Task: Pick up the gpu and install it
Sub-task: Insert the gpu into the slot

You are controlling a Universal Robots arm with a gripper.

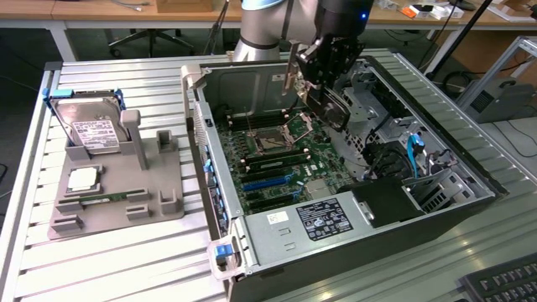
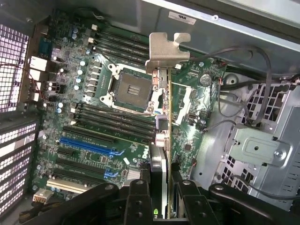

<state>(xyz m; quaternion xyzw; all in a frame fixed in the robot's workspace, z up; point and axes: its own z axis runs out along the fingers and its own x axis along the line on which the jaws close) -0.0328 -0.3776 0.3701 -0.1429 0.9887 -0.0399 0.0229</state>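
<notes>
My gripper [image 1: 325, 88] is shut on the gpu [image 1: 336, 112], a green card with a black cooler and a silver end bracket [image 1: 290, 74]. The card hangs tilted in the air over the open computer case [image 1: 220, 189], above the motherboard [image 1: 281, 154]. The wrist view looks along the gpu [image 2: 163, 140] edge-on, its bracket [image 2: 166, 47] pointing away from the camera. There the gripper [image 2: 161, 190] has a black finger [image 2: 139, 197] on each side of the card. Below the card lie the empty CPU socket [image 2: 131, 89] and the blue expansion slots [image 2: 89, 145].
A grey fixture [image 1: 117, 189] at the exterior view's left holds a hard drive [image 1: 90, 129], a CPU [image 1: 82, 179] and a memory stick [image 1: 105, 199]. Inside the case are a power supply [image 1: 315, 220], a drive cage [image 1: 378, 107] and cables [image 1: 411, 154]. A keyboard [image 1: 503, 283] lies at the front right.
</notes>
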